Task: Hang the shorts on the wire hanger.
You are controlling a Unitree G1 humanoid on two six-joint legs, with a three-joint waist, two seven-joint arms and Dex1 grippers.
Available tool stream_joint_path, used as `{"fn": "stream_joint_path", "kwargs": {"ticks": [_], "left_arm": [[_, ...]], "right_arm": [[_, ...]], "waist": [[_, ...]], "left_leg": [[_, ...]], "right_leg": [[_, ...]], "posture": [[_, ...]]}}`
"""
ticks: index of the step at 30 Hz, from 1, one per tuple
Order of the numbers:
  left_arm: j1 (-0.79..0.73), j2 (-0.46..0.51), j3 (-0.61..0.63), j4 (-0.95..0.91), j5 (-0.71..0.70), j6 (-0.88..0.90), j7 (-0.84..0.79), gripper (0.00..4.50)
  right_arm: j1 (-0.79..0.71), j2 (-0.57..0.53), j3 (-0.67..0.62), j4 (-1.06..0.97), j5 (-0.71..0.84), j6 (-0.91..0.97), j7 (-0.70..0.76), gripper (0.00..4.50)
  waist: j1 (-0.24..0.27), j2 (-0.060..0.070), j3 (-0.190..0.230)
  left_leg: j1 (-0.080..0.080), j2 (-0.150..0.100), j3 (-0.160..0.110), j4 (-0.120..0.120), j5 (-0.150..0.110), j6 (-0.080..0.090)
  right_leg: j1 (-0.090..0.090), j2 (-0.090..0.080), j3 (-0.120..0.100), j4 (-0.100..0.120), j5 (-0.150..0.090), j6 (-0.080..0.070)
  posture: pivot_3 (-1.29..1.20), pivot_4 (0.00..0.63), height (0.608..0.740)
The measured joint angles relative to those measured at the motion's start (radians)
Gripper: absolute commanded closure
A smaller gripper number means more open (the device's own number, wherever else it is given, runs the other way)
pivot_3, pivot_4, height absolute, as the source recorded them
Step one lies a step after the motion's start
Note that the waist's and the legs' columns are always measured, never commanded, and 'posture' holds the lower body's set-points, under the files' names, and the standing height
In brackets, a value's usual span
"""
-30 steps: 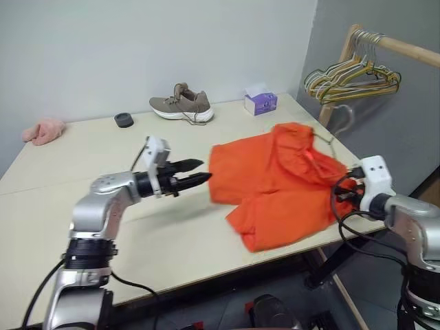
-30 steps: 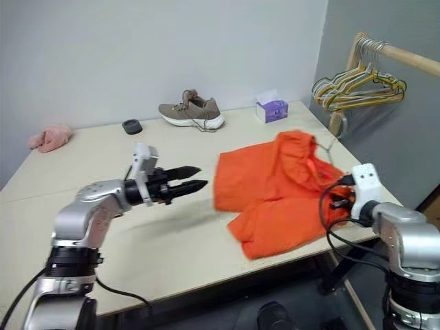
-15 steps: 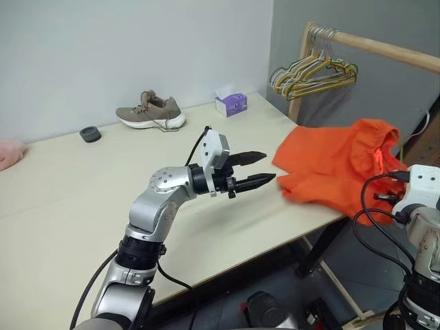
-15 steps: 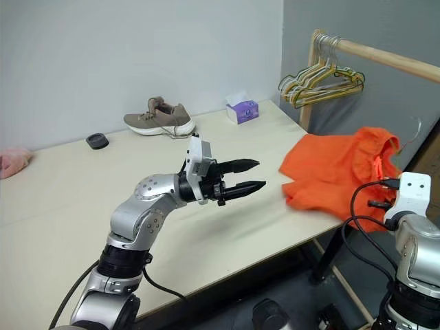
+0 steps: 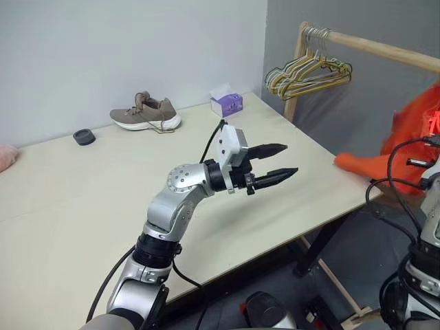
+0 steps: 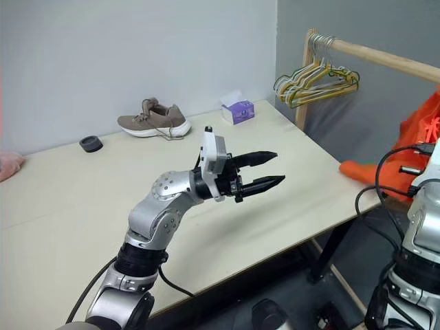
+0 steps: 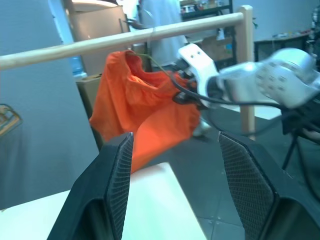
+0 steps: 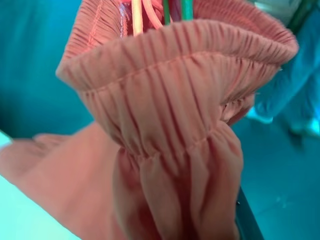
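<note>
So the shorts (image 5: 412,134) hang bunched off the table's (image 5: 82,206) right edge, one leg trailing on the corner, waistband apparently clamped in the right gripper (image 7: 182,92), which is closed. Left gripper (image 5: 278,162) hovers above the table, fingers spread and holding nothing. Olive wire hanger (image 8: 186,9) pokes up inside the waistband, I think.

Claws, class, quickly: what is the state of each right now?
Left claw: open, holding nothing.
Right claw: shut on the shorts, lifted beside the table.
</note>
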Motion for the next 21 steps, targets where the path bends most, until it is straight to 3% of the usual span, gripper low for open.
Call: {"fn": "stream_joint_path", "kwargs": {"ticks": [9, 21], "left_arm": [[-0.006, -0.01, -0.015, -0.003, 0.006, -0.033, -0.007, 1.64], [-0.081, -0.045, -0.006, -0.004, -0.11, 0.035, -0.024, 1.64]], "right_arm": [[-0.115, 0.015, -0.071, 0.072, 0.032, 0.151, -0.017, 4.5], [-0.154, 0.015, -0.121, 0.091, 0.037, 0.221, -0.016, 4.5]], "waist": [[0.001, 0.0, 0.0], [0.001, 0.0, 0.0]], "left_leg": [[0.0, 0.0, 0.0, 0.0, 0.0, 0.0], [-0.001, 0.0, -0.001, -0.002, 0.0, 0.0]], "right_leg": [[0.0, 0.0, 0.0, 0.0, 0.0, 0.0], [0.001, 0.0, -0.001, -0.006, 0.001, 0.001]], "posture": [[-0.5, 0.009, 0.74], [-0.5, 0.011, 0.74]]}}
